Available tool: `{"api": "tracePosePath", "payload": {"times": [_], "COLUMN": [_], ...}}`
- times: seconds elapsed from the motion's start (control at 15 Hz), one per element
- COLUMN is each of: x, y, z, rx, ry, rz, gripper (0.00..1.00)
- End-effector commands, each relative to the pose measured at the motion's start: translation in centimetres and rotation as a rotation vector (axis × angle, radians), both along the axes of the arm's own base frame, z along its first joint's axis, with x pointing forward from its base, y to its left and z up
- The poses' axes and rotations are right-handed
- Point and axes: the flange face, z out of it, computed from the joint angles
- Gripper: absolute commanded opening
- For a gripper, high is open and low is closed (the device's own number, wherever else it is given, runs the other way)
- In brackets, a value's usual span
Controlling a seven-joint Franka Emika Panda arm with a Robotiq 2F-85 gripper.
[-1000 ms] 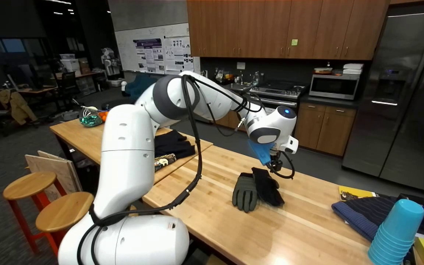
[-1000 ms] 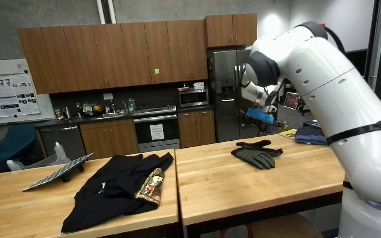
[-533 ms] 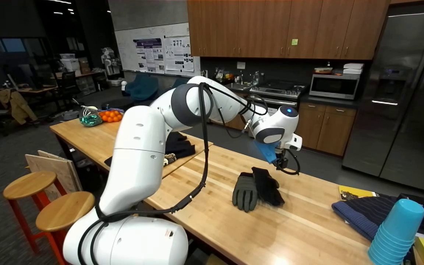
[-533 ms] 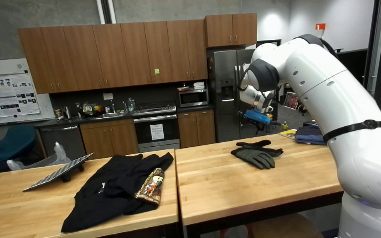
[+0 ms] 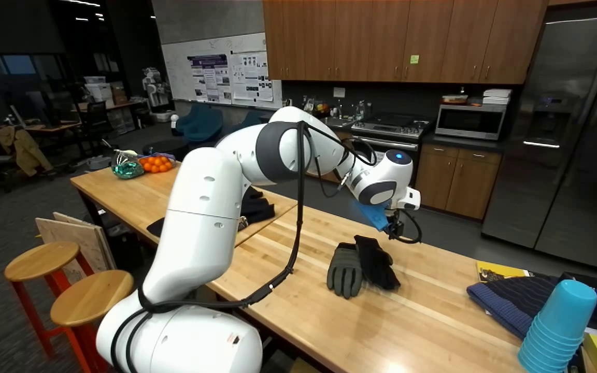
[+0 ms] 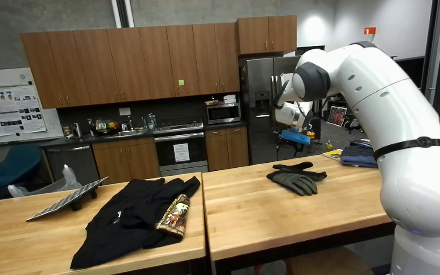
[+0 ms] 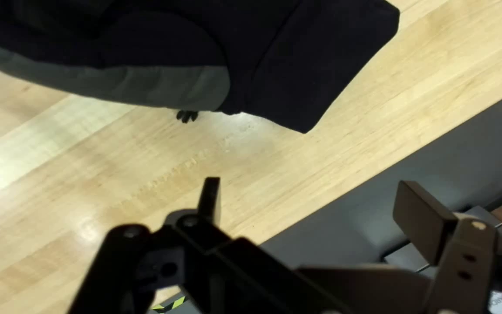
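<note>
My gripper (image 7: 308,194) is open, its two fingers wide apart, and nothing lies between them. It hangs above the far edge of the wooden table (image 7: 103,174), with both table and grey floor showing in the gap. Two gloves lie on the table close by. In an exterior view, one glove is grey-green (image 5: 344,272) and the mostly black one (image 5: 376,261) rests against it. In the wrist view a black cuff (image 7: 320,61) fills the top, apart from the fingers. A blue part (image 6: 295,136) is mounted at the wrist, above the fingers.
A stack of blue cups (image 5: 555,329), a dark knit hat (image 5: 511,300) and a yellow book (image 5: 500,272) sit at the table's right end. On the adjoining table are a black garment (image 6: 136,217) and a tilted patterned board (image 6: 67,198). Stools (image 5: 91,298) stand alongside.
The arm's elbow has swung right and dropped slightly in an exterior view, uncovering the oranges behind it. The gripper has shifted only a little. The gloves have stayed put, and the jaws remain open.
</note>
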Motion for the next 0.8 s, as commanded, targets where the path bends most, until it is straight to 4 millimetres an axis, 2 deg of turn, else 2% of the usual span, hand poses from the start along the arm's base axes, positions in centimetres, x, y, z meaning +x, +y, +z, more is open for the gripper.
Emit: {"api": "tracePosePath", "payload": {"times": [0.0, 0.2, 0.73], "x": [-0.4, -0.1, 0.1], "y": [1.3, 2.1, 3.3], "z": [1.3, 1.3, 0.9], "rx": [-0.046, -0.086, -0.060], "ry": [-0.014, 0.004, 0.029], "rz": [0.101, 0.197, 0.344], "gripper": [1.00, 1.00, 1.00]}}
